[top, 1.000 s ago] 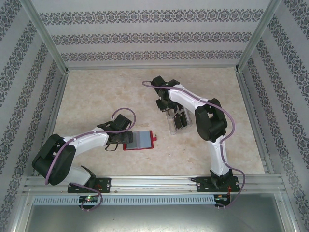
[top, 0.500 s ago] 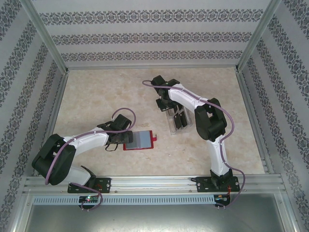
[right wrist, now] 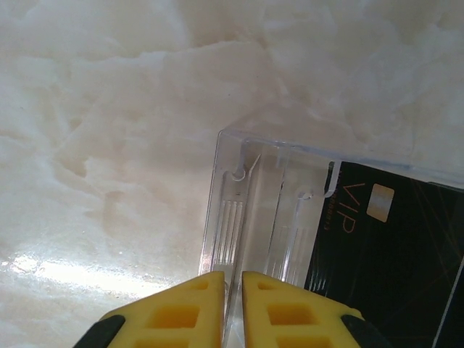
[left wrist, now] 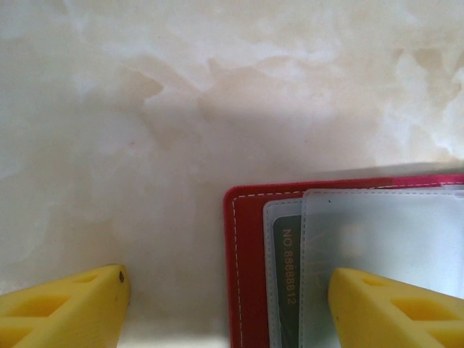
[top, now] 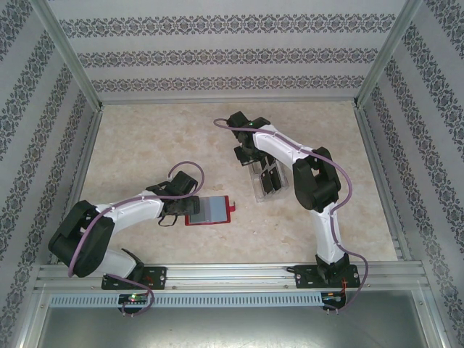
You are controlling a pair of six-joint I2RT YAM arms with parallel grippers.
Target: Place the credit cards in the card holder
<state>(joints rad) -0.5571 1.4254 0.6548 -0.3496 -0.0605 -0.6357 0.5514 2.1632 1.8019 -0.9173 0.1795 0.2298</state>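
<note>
The card holder (top: 212,209) is a red wallet lying open on the table, its grey clear sleeves up. One dark credit card (left wrist: 287,270) sits in a sleeve of the card holder (left wrist: 246,254). My left gripper (top: 181,210) is open at the wallet's left edge. In the left wrist view the left gripper (left wrist: 226,281) has one finger over a sleeve and the other above bare table. More black credit cards (top: 272,178) stand in a clear plastic rack (top: 262,191). My right gripper (top: 254,164) is low over the rack's far end. In the right wrist view the right gripper (right wrist: 233,281) is closing on a thin wall of the rack (right wrist: 245,196), beside a black card (right wrist: 395,250).
Patterned walls and metal frame posts (top: 72,65) enclose the pale marble table (top: 145,138). Open tabletop lies behind and to the left of both arms, and to the right of the rack. A metal rail (top: 232,275) carries the arm bases at the near edge.
The right gripper has barely shifted over the rack's far end. The left arm and the wallet have stayed where they were.
</note>
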